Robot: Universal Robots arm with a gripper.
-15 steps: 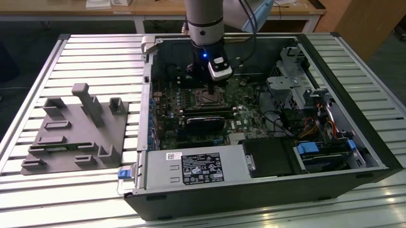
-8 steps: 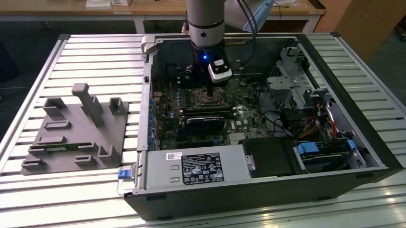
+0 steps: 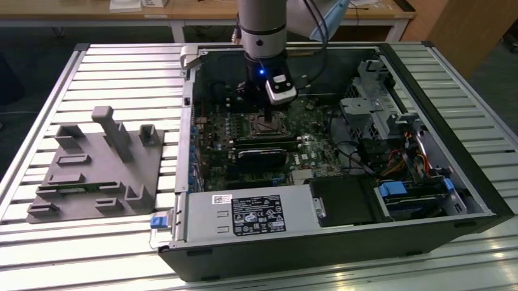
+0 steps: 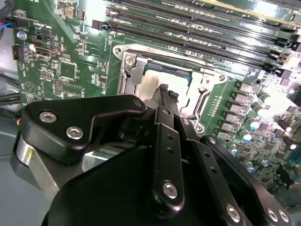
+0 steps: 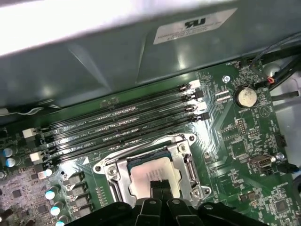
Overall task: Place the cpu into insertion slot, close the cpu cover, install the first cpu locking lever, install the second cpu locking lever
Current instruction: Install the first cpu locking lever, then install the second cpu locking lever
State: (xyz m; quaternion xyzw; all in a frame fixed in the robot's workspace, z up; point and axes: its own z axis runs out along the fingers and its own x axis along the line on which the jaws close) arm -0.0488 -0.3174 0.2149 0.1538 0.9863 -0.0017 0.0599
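Observation:
The cpu [image 5: 149, 172] lies with its dull grey face up in the insertion slot [image 3: 268, 125] on the green motherboard inside the open computer case. The cpu cover [image 5: 182, 151], a silvery frame, lies flat around the chip [image 4: 149, 84]; its metal edge [image 4: 207, 85] shows in the second wrist view. My gripper [image 3: 270, 117] hangs straight down over the socket. Its two black fingertips are pressed together, shut, at the chip's edge in both wrist views [image 4: 168, 93] [image 5: 161, 185]. I cannot tell how the locking levers stand.
Long black memory slots [image 5: 122, 123] run beside the socket. A long black card [image 3: 261, 153] lies nearer the front, then the power supply [image 3: 242, 215]. The drive cage [image 3: 372, 103] and cables fill the exterior view's right. A grey fixture [image 3: 97, 163] sits on the table left of the case.

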